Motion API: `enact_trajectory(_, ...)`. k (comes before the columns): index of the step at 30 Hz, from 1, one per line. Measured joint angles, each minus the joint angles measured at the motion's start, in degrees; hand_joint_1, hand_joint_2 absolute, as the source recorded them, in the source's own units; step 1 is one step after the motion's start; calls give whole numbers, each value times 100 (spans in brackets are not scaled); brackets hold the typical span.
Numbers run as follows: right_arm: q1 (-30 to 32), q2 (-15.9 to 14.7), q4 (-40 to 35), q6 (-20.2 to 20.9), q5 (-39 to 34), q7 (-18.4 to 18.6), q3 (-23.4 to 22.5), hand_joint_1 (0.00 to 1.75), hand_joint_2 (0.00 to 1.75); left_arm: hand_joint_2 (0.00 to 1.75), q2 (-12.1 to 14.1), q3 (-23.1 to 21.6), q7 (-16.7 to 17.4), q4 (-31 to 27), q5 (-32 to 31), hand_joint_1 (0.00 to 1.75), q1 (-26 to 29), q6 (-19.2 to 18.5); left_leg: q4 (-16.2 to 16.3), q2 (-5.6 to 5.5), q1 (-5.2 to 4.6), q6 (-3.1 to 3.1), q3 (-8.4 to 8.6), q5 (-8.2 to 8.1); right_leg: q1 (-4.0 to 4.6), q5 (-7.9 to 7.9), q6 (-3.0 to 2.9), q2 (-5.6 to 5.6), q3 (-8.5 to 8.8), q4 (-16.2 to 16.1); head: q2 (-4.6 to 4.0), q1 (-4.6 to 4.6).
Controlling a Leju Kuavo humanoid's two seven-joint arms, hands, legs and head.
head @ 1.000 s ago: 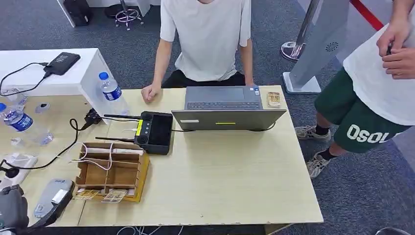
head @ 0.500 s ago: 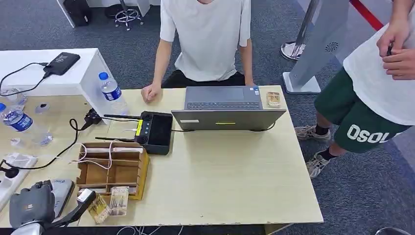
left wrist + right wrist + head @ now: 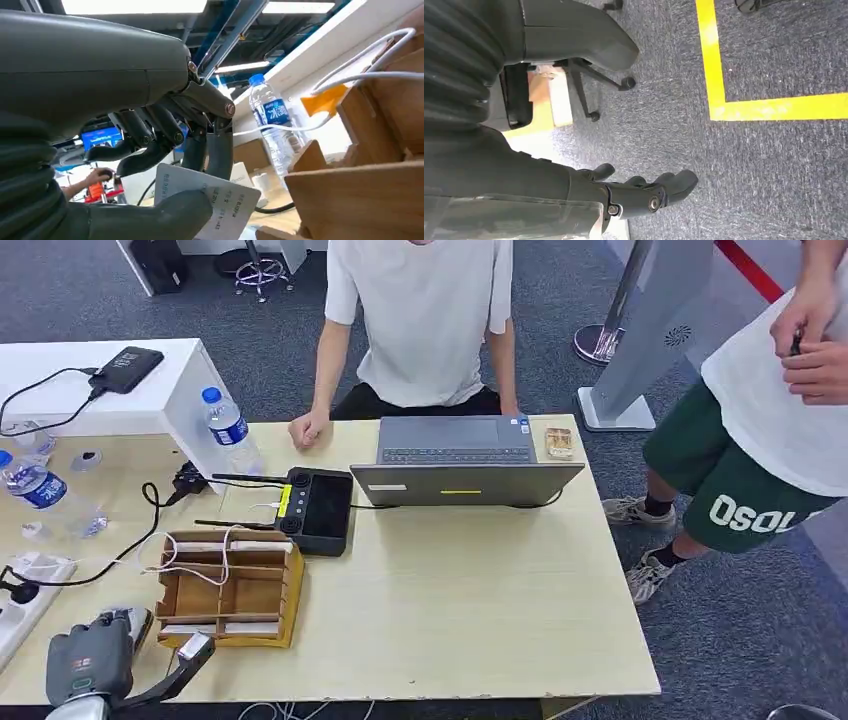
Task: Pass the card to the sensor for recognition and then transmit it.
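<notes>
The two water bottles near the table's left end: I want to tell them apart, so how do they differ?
One bottle stands by the white side table; the other bottle stands upright too. The first bottle sits nearer the laptop; the other bottle stands nearer the table's left edge. Both are clear, blue-capped and blue-labelled.

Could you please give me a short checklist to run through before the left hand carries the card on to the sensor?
1. Card held: ok. The left hand pinches the card between thumb and fingers.
2. Card out of the wooden organizer: ok. The hand is at the table's near edge, in front of the organizer.
3. White cable draped over the organizer: ok, it lies apart from the hand.
4. Sensor location: cannot tell which device is the sensor.
5. Right hand: ok. It hangs over the floor, fingers apart, holding nothing.
6. Person's hand on the table's far edge: ok, far from the left hand.
</notes>
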Motion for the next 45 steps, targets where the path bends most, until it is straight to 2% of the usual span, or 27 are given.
enact_trajectory(6,2,0,-2,-4,28,2,-4,0,175,175,-79,24,-280,-521,-2,175,-6,0,1,0,0,0,-2,0,0,0,0,0,0,0,0,0)
enact_trajectory(14,0,0,2,4,90,2,-9,0,175,175,-310,325,-813,-1818,0,175,-275,-216,3,-1,0,1,-4,0,0,1,1,-1,-1,0,0,0)
enact_trajectory(22,-3,0,4,22,103,2,-17,0,175,175,-407,468,-876,-2317,-2,175,-425,-238,3,-1,0,1,-4,1,0,1,1,-1,-3,1,0,-2)
enact_trajectory(27,-45,0,72,37,175,-6,-31,0,175,175,-367,481,-815,-2413,-2,175,-665,-492,3,-2,0,1,-5,1,0,1,1,-1,-2,1,0,0)
enact_trajectory(31,-144,0,223,44,271,-35,-103,0,175,175,-194,481,-603,-2356,0,175,-986,-713,3,-2,0,2,-4,2,0,3,0,-2,-1,1,0,-2)
enact_trajectory(37,-214,0,358,48,304,-52,-170,0,175,175,-18,481,-494,-2177,0,175,-1246,-769,5,0,0,1,-3,3,0,3,0,2,-3,3,0,2)
enact_trajectory(45,-439,-2,861,37,734,-262,-512,0,175,175,330,428,-227,-1232,0,175,-2033,-1006,5,-5,1,0,-4,4,1,3,-1,-3,0,8,0,-2)
